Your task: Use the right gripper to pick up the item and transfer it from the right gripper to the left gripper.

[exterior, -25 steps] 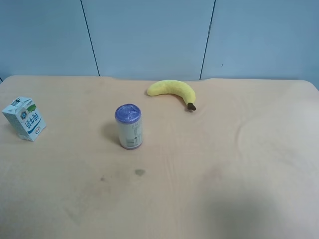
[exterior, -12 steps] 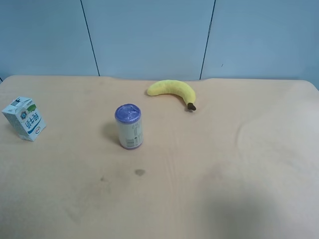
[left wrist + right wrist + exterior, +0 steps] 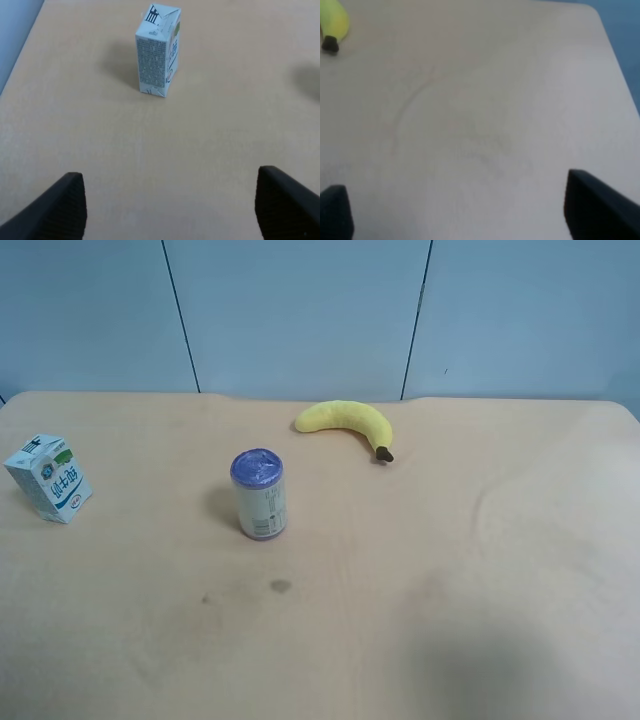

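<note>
The item, a small white milk carton (image 3: pixel 49 478) with blue and green print, stands upright near the table's edge at the exterior high view's left. In the left wrist view the carton (image 3: pixel 158 51) shows its grey fine-print side, well ahead of my left gripper (image 3: pixel 170 205), whose black fingers stand wide apart with nothing between them. My right gripper (image 3: pixel 457 207) is open too, over bare tabletop, with only the banana's tip (image 3: pixel 332 25) at the corner of its view. Neither arm appears in the exterior high view.
A purple-lidded can (image 3: pixel 259 494) stands upright near the table's middle. A yellow banana (image 3: pixel 346 424) lies behind it toward the blue wall. The beige table (image 3: pixel 480 570) ends close to the carton at one side, and its far edge shows in the right wrist view.
</note>
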Robot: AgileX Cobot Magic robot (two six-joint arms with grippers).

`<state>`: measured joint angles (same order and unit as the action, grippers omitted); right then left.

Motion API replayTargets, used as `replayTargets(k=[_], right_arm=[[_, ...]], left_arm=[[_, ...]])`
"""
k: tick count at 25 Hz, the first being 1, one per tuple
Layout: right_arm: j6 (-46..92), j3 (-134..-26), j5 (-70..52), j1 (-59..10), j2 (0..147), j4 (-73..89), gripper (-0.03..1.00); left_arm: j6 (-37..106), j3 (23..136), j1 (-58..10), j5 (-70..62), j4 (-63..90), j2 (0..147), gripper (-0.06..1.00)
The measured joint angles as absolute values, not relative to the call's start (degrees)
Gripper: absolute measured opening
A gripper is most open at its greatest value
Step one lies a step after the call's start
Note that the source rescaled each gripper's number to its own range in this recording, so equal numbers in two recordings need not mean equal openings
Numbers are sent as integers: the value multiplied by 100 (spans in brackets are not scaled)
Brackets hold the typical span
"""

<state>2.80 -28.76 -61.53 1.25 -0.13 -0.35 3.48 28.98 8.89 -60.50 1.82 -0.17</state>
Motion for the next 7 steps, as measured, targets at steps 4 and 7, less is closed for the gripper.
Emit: replayTargets(k=[4,7], right_arm=[[280,-2876,-6153,125,-13,-35,69],[280,-2876,-6153,125,-13,-35,69]], left_arm=[[348,2898,889,-6050,182,-17,80],[348,2898,889,-6050,182,-17,80]])
